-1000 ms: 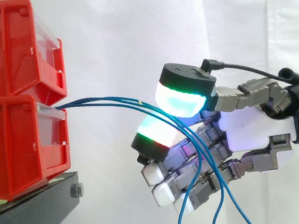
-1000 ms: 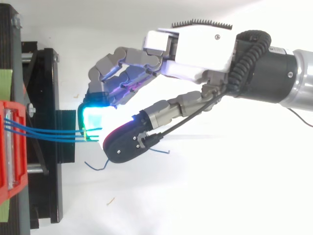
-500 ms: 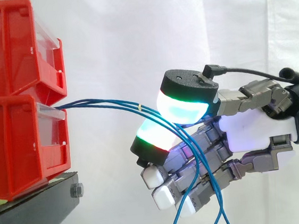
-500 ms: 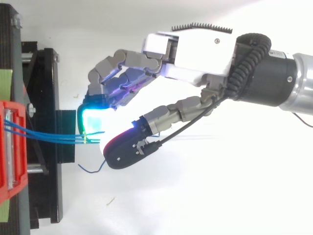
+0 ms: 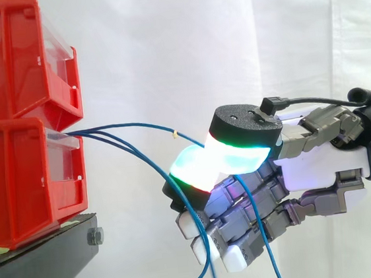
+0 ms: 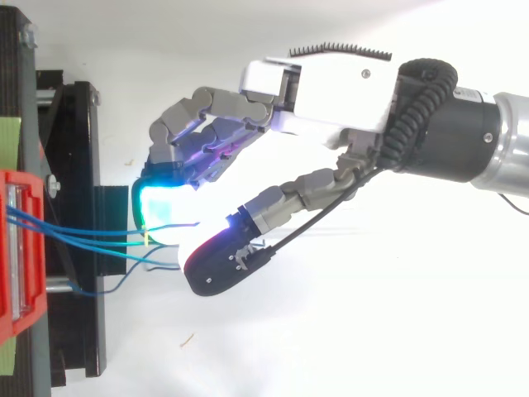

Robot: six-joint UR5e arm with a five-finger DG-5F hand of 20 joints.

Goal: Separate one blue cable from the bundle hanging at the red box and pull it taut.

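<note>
Since a second ago, two strands (image 5: 150, 167) have been released and sag toward 6 o'clock; one blue cable (image 5: 161, 129) is pinched between the pads (image 5: 198, 167) of the hand (image 5: 315, 168), at 3 o'clock from the red box (image 5: 23, 176). Slippage could be caused by a hurried pull, or a draped strand could be dragged along.

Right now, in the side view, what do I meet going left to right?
Stacked red bins → blue cables coming out of the lower bin → hand, pinching one of them.
</note>
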